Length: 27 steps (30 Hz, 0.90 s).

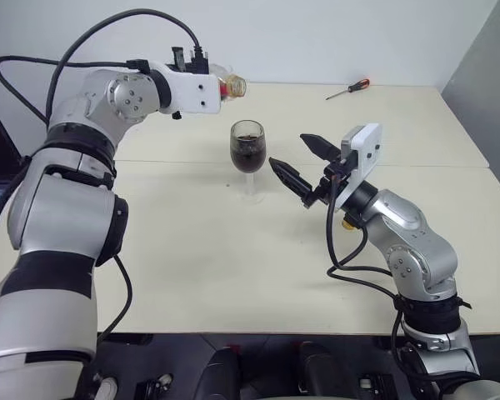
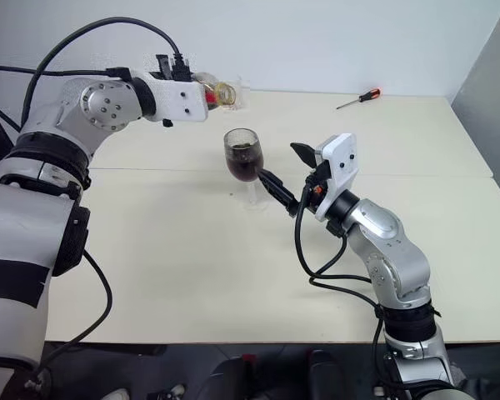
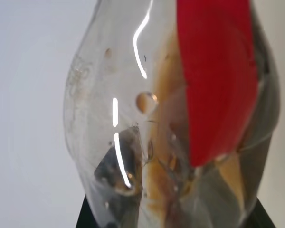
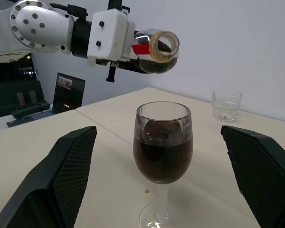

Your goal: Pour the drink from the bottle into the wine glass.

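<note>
Head cameras: I see the left pincer (image 1: pixel 219 87) closed around the bottle (image 1: pixel 231 85), held level in the air above and just left of the wine glass (image 1: pixel 248 158), mouth pointing right. The glass stands upright mid-desk (image 1: pixel 192 250), bowl roughly half full of the dark drink (image 1: pixel 247 157). The right pincer (image 1: pixel 304 162) hangs just right of the glass, fingers spread wide, holding nothing and apart from it. A red-handled screwdriver (image 1: pixel 347 89) lies at the far right of the desk.

Left wrist camera: close on the clear bottle wall (image 3: pixel 133 118) with the red label (image 3: pixel 216 80), droplets and brown film inside; I can't make out any pooled liquid here.

Right wrist camera: this one looks straight into the open bottle mouth (image 4: pixel 162 46), no cap on it, with a little dark liquid lying low in the body. It also picks up a short clear tumbler (image 4: pixel 226 105) on the far side of the desk and a laptop (image 4: pixel 69 90) beyond the desk's left edge.
</note>
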Available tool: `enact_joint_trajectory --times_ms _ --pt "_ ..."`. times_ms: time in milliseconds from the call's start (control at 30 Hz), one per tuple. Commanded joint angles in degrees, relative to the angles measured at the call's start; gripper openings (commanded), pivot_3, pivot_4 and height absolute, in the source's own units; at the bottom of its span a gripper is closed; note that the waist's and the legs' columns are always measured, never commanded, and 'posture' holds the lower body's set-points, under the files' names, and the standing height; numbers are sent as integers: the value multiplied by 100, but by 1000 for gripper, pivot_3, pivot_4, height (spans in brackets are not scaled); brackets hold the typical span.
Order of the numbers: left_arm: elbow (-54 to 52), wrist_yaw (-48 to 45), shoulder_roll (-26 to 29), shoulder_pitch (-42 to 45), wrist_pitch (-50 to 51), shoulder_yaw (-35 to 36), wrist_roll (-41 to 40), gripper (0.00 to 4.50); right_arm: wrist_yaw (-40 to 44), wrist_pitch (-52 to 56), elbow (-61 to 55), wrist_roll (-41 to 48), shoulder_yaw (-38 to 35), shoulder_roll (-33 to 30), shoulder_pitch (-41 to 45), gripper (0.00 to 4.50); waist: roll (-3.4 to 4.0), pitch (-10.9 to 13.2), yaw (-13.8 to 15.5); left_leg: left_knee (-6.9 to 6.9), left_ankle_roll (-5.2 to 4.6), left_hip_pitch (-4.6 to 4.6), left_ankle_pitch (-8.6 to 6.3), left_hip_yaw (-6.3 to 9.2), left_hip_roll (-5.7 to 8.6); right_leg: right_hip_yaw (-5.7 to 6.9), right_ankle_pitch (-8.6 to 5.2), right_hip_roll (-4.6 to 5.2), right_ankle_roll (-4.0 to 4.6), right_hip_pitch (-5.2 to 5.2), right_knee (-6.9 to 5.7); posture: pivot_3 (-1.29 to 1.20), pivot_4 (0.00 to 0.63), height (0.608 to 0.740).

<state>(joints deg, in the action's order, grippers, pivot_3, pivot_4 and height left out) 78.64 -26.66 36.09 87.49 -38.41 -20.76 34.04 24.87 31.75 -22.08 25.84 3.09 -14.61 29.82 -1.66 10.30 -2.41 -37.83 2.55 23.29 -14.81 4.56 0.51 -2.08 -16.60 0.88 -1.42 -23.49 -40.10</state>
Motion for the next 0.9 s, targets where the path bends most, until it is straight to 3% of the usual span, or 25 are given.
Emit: enact_joint_trajectory --times_ms 33,333,633,900 --pt "-115 -239 9 -25 170 397 -447 1153 10 -143 -115 -31 -66 -23 44 4500 0 0 -3 0 0 0 0 0 0 0 0 0 0 0 0 0 150 740" --pt "-189 -661 -130 -155 468 914 -1038 1153 17 -134 -144 -18 -55 -21 42 4500 0 0 -3 -3 0 2 0 3 1 2 0 0 0 0 -1 0 150 740" --pt "-368 -1190 -522 -387 1112 1908 -2159 1153 133 -68 -413 206 -8 36 -122 4500 0 0 -6 -5 0 3 0 4 0 3 0 1 0 -1 -2 0 150 740" --pt "-921 -1128 -648 -909 1682 2586 -3007 1153 384 -111 -623 204 167 -91 -209 4500 0 -1 -48 -6 1 2 0 7 -1 1 0 2 0 -1 -6 0 150 740"
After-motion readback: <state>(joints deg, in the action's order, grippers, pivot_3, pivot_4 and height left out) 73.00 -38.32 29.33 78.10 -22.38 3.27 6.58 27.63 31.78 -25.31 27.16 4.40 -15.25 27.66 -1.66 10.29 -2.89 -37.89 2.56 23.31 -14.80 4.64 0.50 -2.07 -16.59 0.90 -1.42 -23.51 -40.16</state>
